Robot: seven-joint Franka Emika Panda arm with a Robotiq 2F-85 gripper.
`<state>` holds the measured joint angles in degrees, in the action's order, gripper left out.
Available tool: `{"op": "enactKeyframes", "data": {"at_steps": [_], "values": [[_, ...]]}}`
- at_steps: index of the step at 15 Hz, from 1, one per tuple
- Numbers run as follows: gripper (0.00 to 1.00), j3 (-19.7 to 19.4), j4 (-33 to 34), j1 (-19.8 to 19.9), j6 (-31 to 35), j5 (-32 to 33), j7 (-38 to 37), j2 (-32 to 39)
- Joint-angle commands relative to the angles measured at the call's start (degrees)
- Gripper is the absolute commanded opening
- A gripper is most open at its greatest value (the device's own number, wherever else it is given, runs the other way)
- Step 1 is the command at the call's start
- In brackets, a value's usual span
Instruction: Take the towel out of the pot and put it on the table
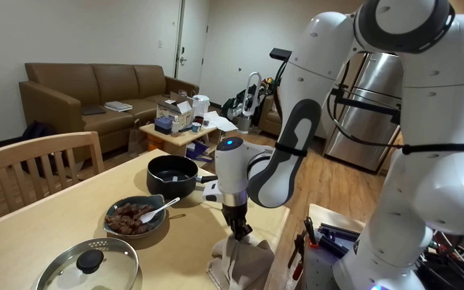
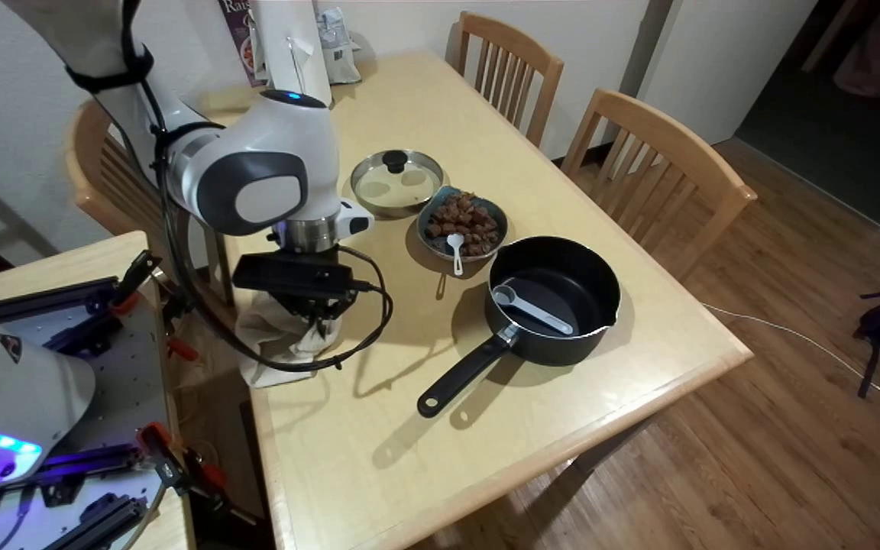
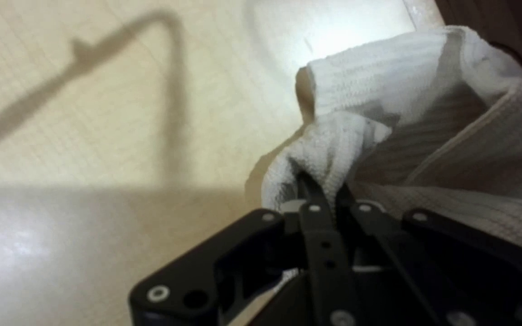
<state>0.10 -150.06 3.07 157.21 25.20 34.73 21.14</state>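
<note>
The pincer is clenched on a fold of the cream towel, which rests on the table, at its edge. In an exterior view, a little farther, there is a bowl with brown pieces and a white spoon in it. Beyond this bowl stands the black pot, with a pale measuring spoon inside. Far behind is a brown sofa.
</note>
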Motion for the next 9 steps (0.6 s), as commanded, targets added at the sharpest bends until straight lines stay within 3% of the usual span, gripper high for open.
{"op": "enactKeyframes", "data": {"at_steps": [1, 6, 9], "values": [[0.01, 2.1, -3.9, 6.0, 3.9, -5.2, 5.1, -5.0], [0.02, 3.1, -8.9, 11.8, 9.1, -13.8, 9.0, -12.4], [0.02, 0.8, -12.7, 12.2, 9.6, -17.3, 8.3, -19.1]]}}
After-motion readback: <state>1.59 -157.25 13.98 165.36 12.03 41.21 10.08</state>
